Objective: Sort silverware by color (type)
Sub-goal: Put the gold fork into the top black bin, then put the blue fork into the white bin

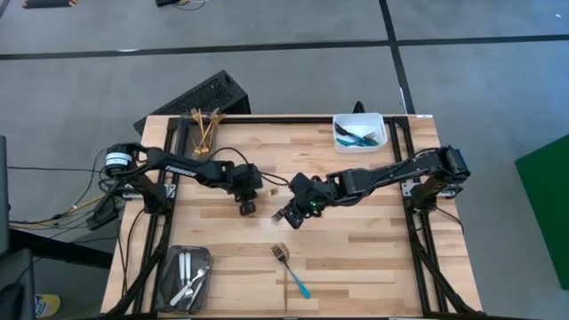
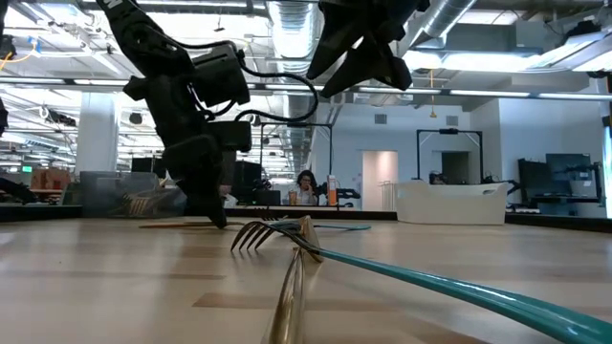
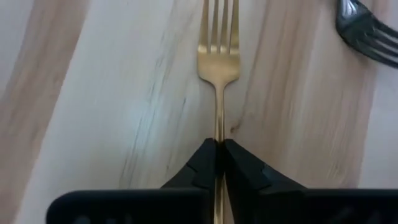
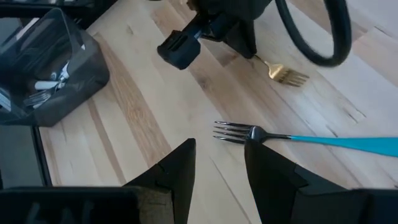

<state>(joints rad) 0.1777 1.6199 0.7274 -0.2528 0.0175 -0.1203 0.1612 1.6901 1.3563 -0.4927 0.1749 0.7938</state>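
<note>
My left gripper [image 1: 246, 206] is down at the table's middle, shut on a gold fork [image 3: 219, 68]. My right gripper [image 1: 289, 215] hovers open just right of it, above and on the far side of a blue-handled fork [image 1: 293, 271] that lies flat on the wood; in the right wrist view its fingers [image 4: 180, 174] stand apart over that fork's metal head [image 4: 236, 132]. More gold utensils [image 1: 204, 124] lie at the far left. Blue-handled ones sit in the white bin [image 1: 358, 132]. Silver and white ones lie in the dark tray [image 1: 185, 277]. My left gripper [image 3: 219, 144] pinches the gold fork's thin handle [image 3: 219, 127], below the neck, between its two fingers. The fingers come from above, slanting down. The tines [image 4: 287, 76] point away from the fingers and the head lies low at the wood; whether it is lifted clear I cannot tell.
The blue fork's head [image 3: 367, 31] lies close beside the gold fork's tines. A black cable [image 4: 317, 37] loops over the left arm. In the low view a brass-coloured shaft [image 2: 287, 291] runs from the blue fork's head toward the near edge. Bare wood lies right of centre.
</note>
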